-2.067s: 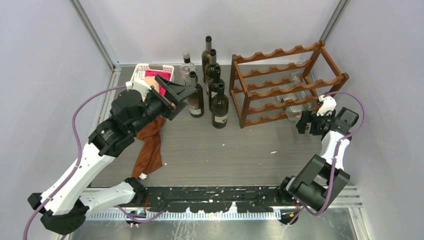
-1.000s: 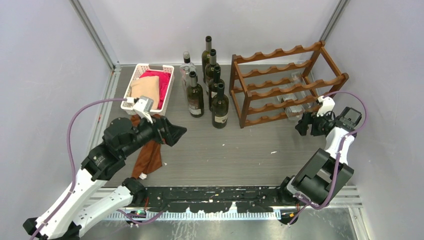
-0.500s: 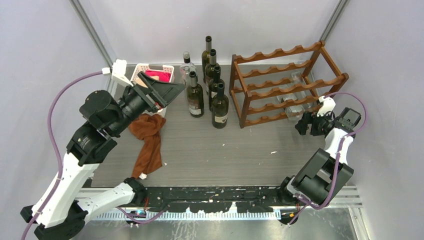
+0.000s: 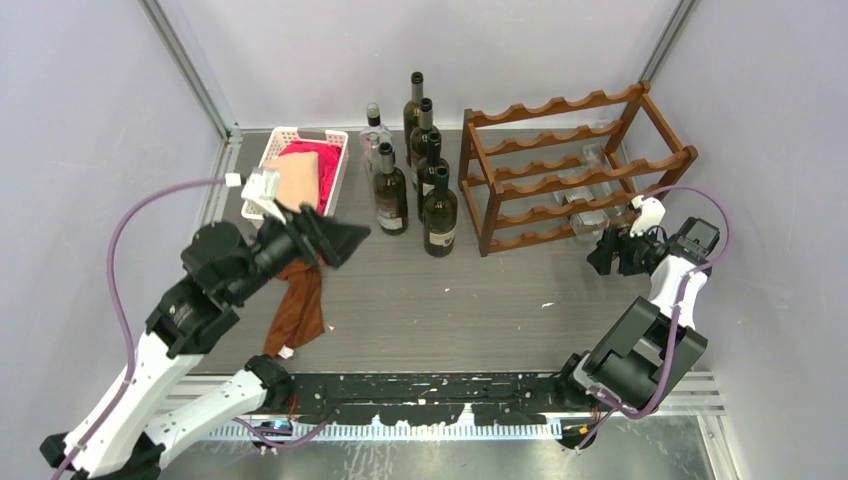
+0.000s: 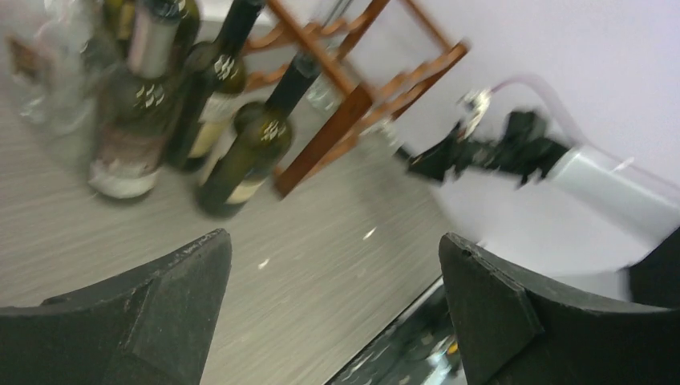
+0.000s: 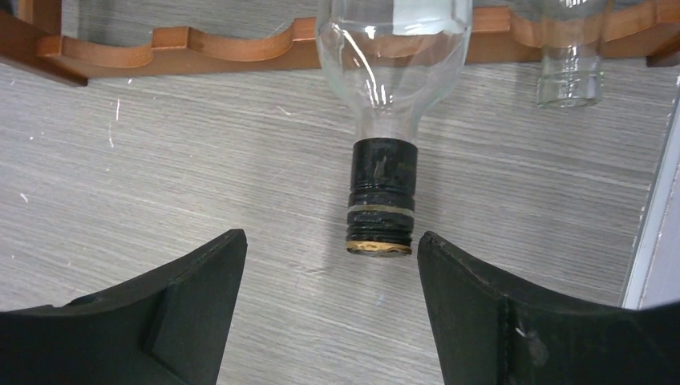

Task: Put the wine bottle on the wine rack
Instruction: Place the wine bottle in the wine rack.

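Right claw agape near clear wine bottle on wine rack

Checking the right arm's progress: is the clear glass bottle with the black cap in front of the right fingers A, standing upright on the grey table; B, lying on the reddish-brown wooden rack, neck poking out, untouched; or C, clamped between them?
B: the right wrist view shows the clear glass bottle lying on the reddish-brown wooden rack, with the right fingers apart on either side, not touching it.
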Controlling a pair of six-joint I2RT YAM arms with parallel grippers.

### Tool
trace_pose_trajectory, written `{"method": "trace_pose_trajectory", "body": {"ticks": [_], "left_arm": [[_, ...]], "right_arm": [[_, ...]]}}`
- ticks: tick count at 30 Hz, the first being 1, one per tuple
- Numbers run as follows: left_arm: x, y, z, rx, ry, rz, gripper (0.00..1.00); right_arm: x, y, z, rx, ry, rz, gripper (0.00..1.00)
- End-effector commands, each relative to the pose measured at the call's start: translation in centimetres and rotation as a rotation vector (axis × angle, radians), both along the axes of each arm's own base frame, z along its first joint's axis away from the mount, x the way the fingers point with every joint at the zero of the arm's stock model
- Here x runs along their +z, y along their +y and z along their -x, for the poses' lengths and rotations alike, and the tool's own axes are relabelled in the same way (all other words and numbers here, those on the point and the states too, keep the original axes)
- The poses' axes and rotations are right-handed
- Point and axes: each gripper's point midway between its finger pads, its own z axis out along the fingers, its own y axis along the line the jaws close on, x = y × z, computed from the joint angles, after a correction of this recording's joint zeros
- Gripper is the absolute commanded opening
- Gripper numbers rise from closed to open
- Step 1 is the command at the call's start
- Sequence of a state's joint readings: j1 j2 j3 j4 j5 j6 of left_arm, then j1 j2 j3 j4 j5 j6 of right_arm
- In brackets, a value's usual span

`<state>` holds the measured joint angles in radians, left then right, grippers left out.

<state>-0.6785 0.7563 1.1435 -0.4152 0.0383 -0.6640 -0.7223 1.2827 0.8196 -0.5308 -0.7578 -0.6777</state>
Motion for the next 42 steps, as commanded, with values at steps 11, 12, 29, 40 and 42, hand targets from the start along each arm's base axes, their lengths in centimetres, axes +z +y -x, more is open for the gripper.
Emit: {"method": "trace_pose_trajectory", "body": {"ticks": [11, 12, 29, 40, 42], "left_arm": [[-18.0, 8.7, 0.2, 0.143, 0.032, -0.704, 1.00], [-18.0, 8.7, 0.2, 0.143, 0.020, -0.692, 1.00], [-18.2, 8.0, 0.1, 0.125, -0.015, -0.659, 0.99], [-18.1, 8.0, 0.1, 0.123, -0.019, -0.657, 0.99], [-18.1, 8.1, 0.1, 0.125, -0.020, -0.657, 0.98]], "right_arm": [[1.7, -1.9, -1.1, -0.018, -0.025, 0.080, 0.64], [1.6, -2.0, -1.2, -0.021, -0.020, 0.075, 0.61], [-0.5, -1.8, -3.3, -0.050, 0.026, 0.045, 0.06], [-3.5, -1.1, -1.8, -0.034, 0.096, 0.032, 0.03], [-3.8, -1.1, -1.7, -0.032, 0.106, 0.030, 0.02]]}}
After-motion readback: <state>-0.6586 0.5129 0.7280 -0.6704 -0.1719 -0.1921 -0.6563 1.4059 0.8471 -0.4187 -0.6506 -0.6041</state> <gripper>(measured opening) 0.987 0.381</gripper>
